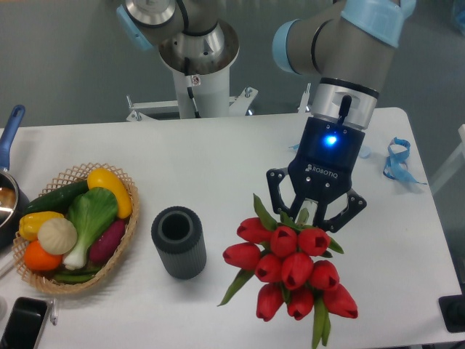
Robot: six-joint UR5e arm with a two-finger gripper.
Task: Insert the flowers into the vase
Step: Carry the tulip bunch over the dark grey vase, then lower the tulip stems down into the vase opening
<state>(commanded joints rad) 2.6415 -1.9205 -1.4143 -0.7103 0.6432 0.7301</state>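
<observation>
The flowers (287, 265), a bunch of red tulip buds with green leaves, hang below my gripper (307, 213), which is shut on their stems. The buds point toward the table's front edge and the bunch looks lifted off the table. The vase (178, 241), dark grey and ribbed with an open round mouth, stands upright left of the flowers, about a hand's width from the nearest bud. The stems are mostly hidden between the fingers.
A wicker basket (125, 240) of vegetables sits at the left, close to the vase. A pot with a blue handle (10, 131) is at the far left edge. A blue ribbon (397, 160) lies at the right. A black phone (22, 323) lies at the front left corner.
</observation>
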